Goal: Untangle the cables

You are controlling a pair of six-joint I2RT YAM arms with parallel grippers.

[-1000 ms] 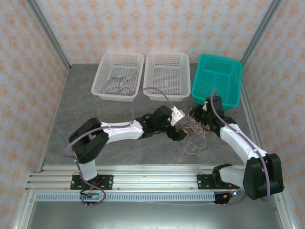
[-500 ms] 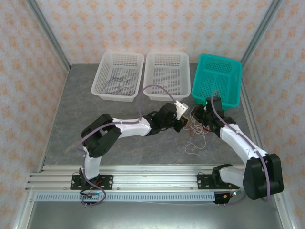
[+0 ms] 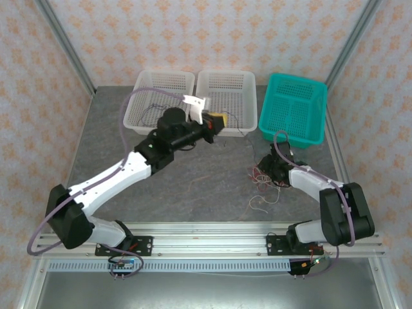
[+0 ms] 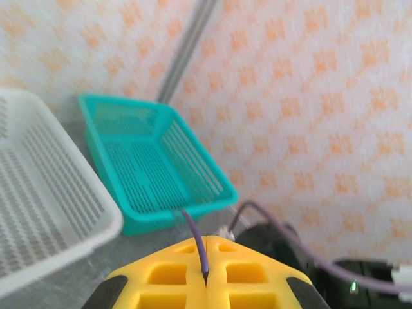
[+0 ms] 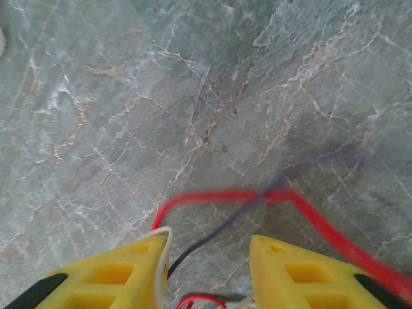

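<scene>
Nearest the bottom of the top view there's a loose white cable (image 3: 258,203) end running out of the tangle on the tabletop (image 3: 193,187). Just above it, right of centre, sits the tangle (image 3: 262,180), with the right gripper (image 3: 265,167) low over it. In the wrist view the right gripper (image 5: 209,257) has its jaws partly apart and isn't gripping anything. A red cable (image 5: 219,195) and a dark cable (image 5: 212,237) just run through the gap.

Further up, around the middle of the frame, the left gripper (image 3: 217,120) is at the front of the middle white basket (image 3: 225,96). It's (image 4: 206,244) clamped tight on a thin purple cable (image 4: 196,238), pinched right at the seam.

What worries me is that nothing is pinning the tangle down. I can't tell if the purple cable's tail is free of it, so if it's snagged, more pulling would drag the whole clump along. It's also thin enough to slip out of the pinch. The right gripper's fingers straddle strands too, so lifting could hook them.

The left white basket (image 3: 145,122) holds dark cables (image 3: 158,112), with the teal basket (image 3: 293,132) at the upper right.
</scene>
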